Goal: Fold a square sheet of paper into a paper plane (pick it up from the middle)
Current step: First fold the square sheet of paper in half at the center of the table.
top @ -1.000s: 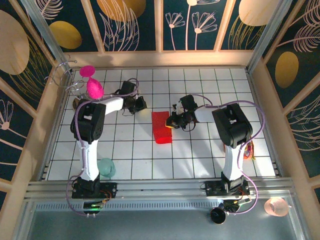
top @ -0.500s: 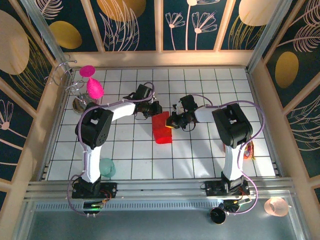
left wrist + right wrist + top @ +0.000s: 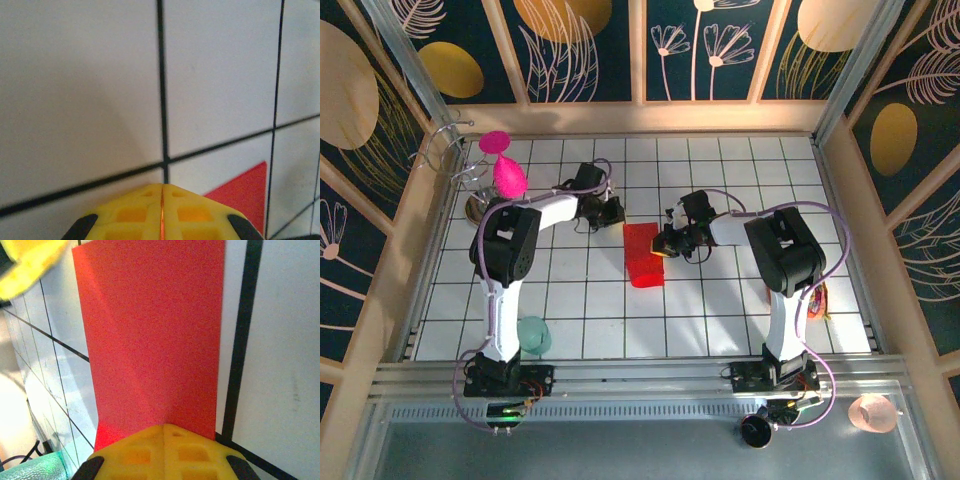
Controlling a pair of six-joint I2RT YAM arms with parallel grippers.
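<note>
The square sheet of paper (image 3: 642, 255) lies on the white tiled floor as a narrow red rectangle, apparently folded, about one tile wide. In the right wrist view the sheet (image 3: 150, 335) stretches away from my yellow fingertips. My right gripper (image 3: 666, 243) (image 3: 164, 427) is shut, its tips resting on the paper near its right edge; no paper shows between them. My left gripper (image 3: 611, 212) (image 3: 162, 187) is shut and empty, just off the sheet's upper left corner. One red corner of the paper (image 3: 242, 192) shows beside it. The left fingers (image 3: 27, 260) appear beyond the sheet's far corner.
Two magenta goblets (image 3: 503, 165) hang on a wire rack (image 3: 450, 150) at the back left. A teal cup (image 3: 532, 334) stands by the left arm's base. A small orange item (image 3: 817, 300) lies at the right wall. A peach cup (image 3: 872, 411) sits off the table, front right.
The left gripper reached the sheet's upper left corner half a second ago and has now drawn back left, off the paper. The right gripper and the sheet stayed put.
</note>
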